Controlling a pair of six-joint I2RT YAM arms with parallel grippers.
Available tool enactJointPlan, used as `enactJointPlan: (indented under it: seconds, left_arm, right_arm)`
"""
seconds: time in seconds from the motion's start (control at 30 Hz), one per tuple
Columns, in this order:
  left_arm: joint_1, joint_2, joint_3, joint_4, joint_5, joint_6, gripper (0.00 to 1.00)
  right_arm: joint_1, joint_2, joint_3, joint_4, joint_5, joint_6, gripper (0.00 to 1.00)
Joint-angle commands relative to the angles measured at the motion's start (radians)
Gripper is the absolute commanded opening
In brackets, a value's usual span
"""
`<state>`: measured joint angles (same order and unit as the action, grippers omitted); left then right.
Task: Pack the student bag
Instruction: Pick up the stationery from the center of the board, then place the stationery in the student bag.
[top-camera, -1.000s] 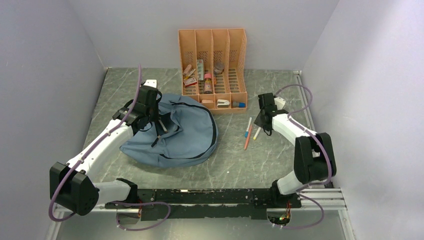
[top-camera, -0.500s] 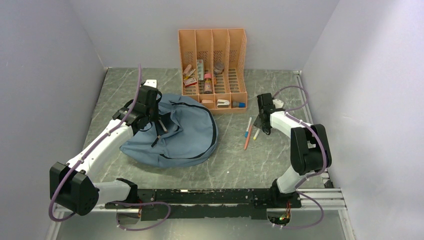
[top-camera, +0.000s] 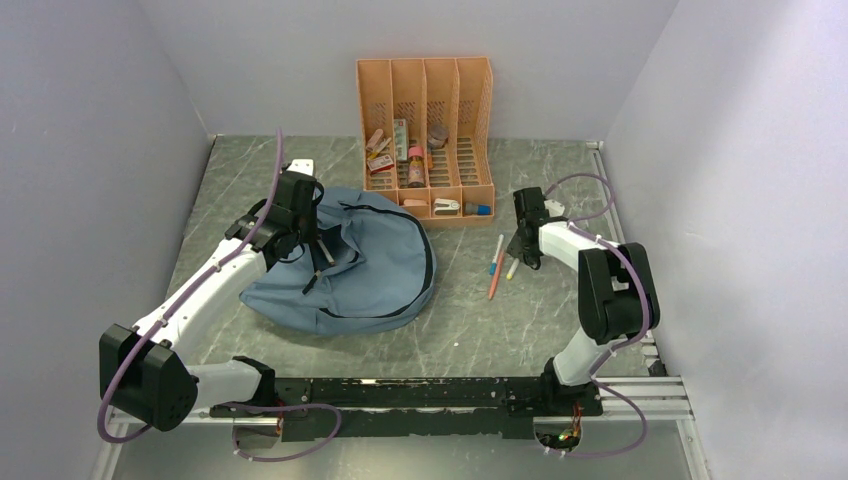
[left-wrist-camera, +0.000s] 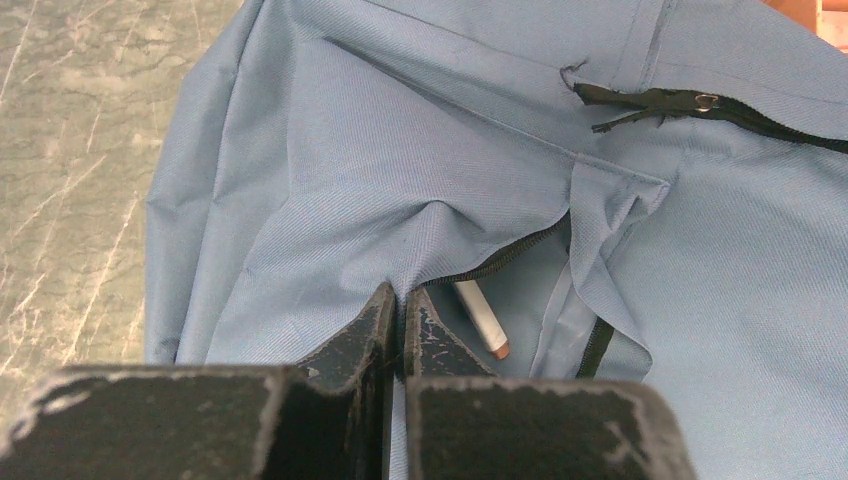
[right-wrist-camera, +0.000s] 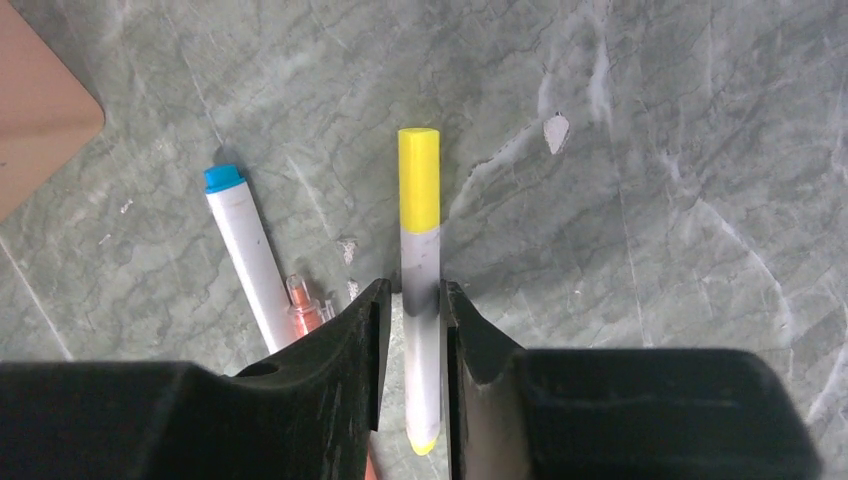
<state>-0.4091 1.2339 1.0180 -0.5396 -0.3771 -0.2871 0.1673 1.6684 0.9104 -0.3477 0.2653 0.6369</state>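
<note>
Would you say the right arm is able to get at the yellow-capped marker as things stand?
Very likely yes: the right gripper has a finger on each side of the yellow-capped marker, which lies flat on the table, clear of the blue-capped pen.

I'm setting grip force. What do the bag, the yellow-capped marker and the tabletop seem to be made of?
Bag: soft woven cloth, matte dusty blue; fine twill lines and folds show. Marker: probably smooth plastic, pale barrel, yellow cap, slight sheen. Tabletop: hard grey-green surface veined like marble, perhaps real stone, perhaps a print.
</note>
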Motion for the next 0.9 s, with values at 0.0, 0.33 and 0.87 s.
enactJointPlan:
  seconds: [0.0,0.33,0.87]
  left_arm:
    - [0.009,-0.022,0.019,0.053,-0.021,0.003,0.05]
    - [0.009,-0.018,0.019,0.054,-0.020,0.003,0.05]
    - [0.009,-0.013,0.022,0.056,-0.009,0.002,0.05]
  right_arm:
    - [-0.009,0.043,0.015,-0.020,0.006,-0.002,0.23]
    - [-0.009,-0.099,0.000,-0.025,0.064,0.036,0.00]
    - [0.286,-0.327,-0.041,0.401,-0.338,-0.009,0.00]
